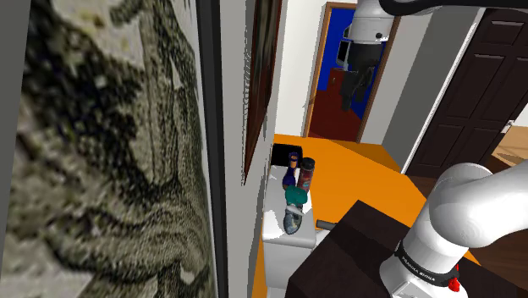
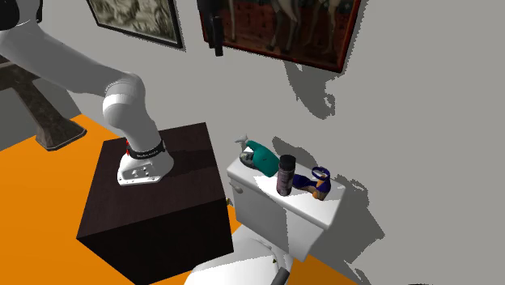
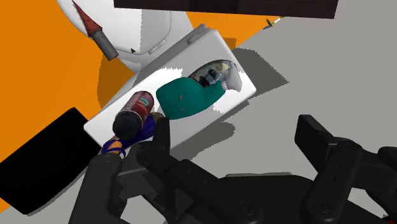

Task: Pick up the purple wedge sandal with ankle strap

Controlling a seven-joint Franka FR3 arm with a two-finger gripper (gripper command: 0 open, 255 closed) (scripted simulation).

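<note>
- Purple wedge sandal [image 2: 320,183]: purple-blue, sits on the white toilet tank lid [image 2: 301,212] at the end toward the second exterior view's right. It's just beside a dark can [image 2: 286,174] and not held.
- L to R in that view: dark stand [image 2: 154,206], teal spray bottle [image 2: 260,155] lying on the lid, can upright, then the sandal.
- Pincer [image 3: 238,133]: fingers [image 3: 160,137] wide apart, nothing betw. them. It hangs high over the tank, well apart from the sandal.
- Step, as we judge it: approach; grasp not yet begun.
- Next move, we reckon: come down toward the sandal's end of the lid and set the gap across the shoe. Keep off the can, which stands so close it would prob. tip if bumped.
- Views, wrist: it gives us the finger gap plainly, but there the can and one finger cover much of the sandal.
- Views, second exterior: it gives the sandal's side and strap loop, free of the can.
- Views, shoulder: it puts the pincer [image 1: 354,89] up high, w/ the sandal [image 1: 290,173] at the far end of the row.
</note>
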